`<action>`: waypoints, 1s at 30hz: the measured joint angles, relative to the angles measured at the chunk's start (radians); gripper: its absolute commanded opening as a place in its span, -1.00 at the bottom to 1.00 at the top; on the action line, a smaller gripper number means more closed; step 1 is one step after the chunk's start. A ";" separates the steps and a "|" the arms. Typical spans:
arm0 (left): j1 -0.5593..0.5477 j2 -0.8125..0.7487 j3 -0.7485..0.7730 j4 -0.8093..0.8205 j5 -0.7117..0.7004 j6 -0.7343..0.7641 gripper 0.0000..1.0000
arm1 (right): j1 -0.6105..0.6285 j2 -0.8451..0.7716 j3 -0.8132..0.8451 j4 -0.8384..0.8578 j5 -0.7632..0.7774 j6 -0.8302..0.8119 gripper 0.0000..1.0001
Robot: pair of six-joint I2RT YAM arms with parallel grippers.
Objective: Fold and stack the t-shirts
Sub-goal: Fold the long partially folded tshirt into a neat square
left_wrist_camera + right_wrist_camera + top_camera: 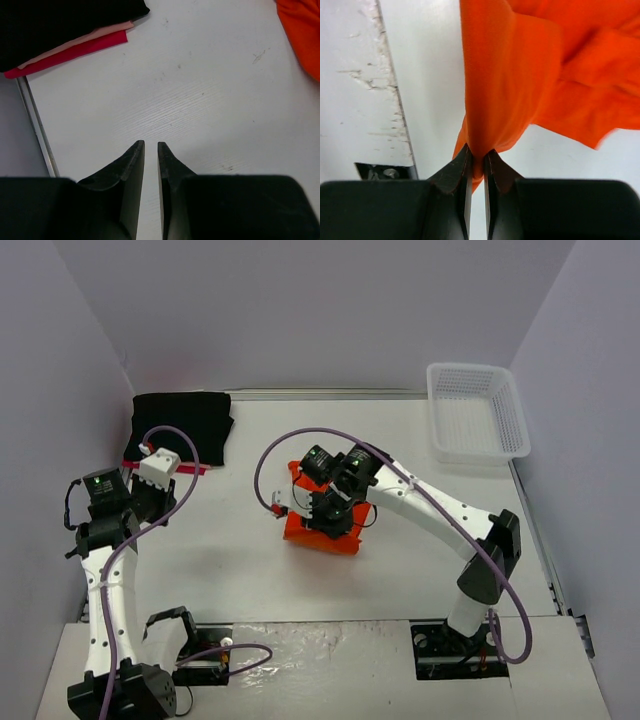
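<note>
An orange t-shirt lies bunched at the table's middle. My right gripper is over it and shut on a pinched fold of the orange cloth; in the right wrist view the gripper lifts that fold off the table. A folded stack sits at the back left, with a black shirt on top and pink and red edges beneath. My left gripper hovers near the stack's front edge; it is shut with a thin slit and empty. The orange shirt's edge shows at the left wrist view's top right.
A white perforated basket stands at the back right corner. Grey walls close in the table on the left, back and right. A metal rail runs along the table's left edge.
</note>
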 measured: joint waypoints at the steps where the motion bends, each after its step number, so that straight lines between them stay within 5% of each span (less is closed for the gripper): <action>1: 0.000 0.000 0.000 0.000 0.000 0.000 -0.67 | -0.015 0.000 0.035 -0.003 0.010 -0.010 -1.00; 9: 0.000 0.000 0.000 0.000 -0.001 0.000 -0.67 | -0.124 0.050 0.228 -0.019 0.109 -0.086 -1.00; 30: 0.000 0.032 -0.006 0.003 0.000 0.004 -0.68 | -0.222 0.278 0.340 0.023 0.167 -0.139 -1.00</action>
